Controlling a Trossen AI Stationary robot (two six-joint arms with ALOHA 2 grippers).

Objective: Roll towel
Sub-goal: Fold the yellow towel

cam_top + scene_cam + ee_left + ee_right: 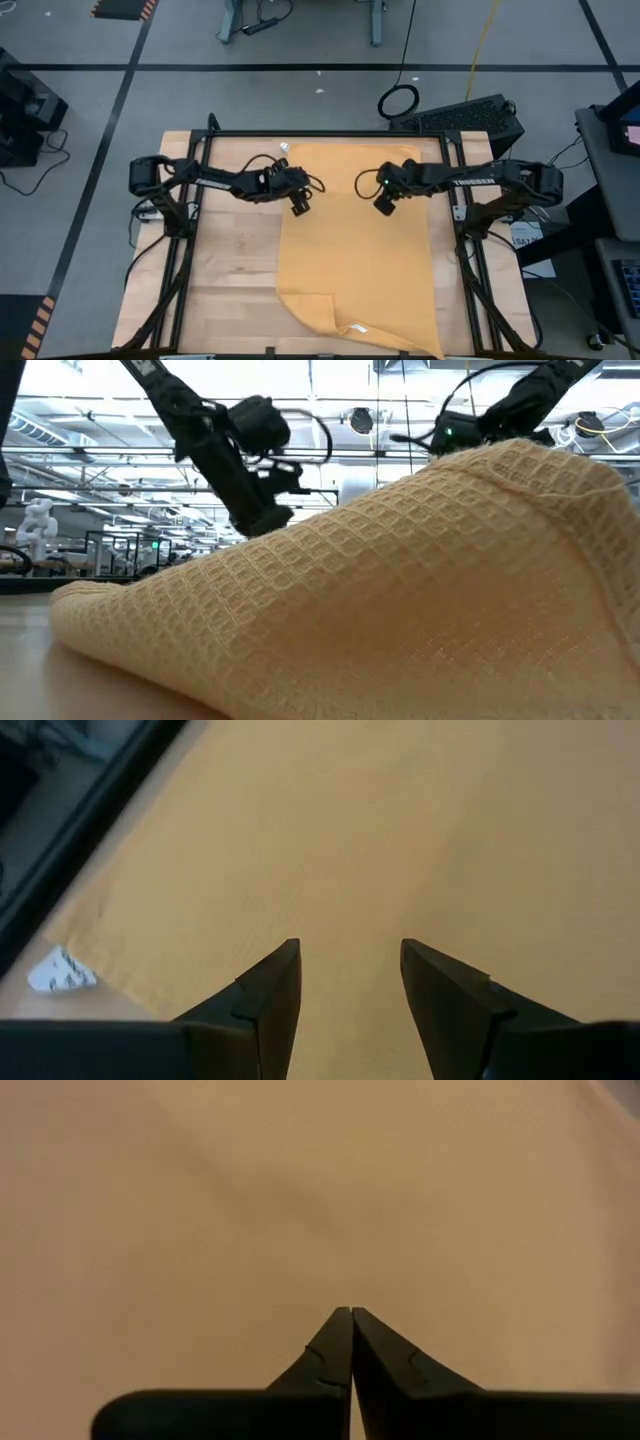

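**Folded towel edge fills the low view**

The towel (380, 590) is seen heaped at the table's near edge, where a corner is folded over, blocking most of the low view. The rest is spread flat across the wooden table (220, 290), its white tag (60, 972) at a far corner. The left gripper (300, 204) is held above the towel's left edge with fingers apart, empty. The right gripper (384, 205) is held above the towel with fingers pressed together, empty.

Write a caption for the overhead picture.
Two grippers, left open and right shut, above a mustard-yellow towel spread on a wooden table.
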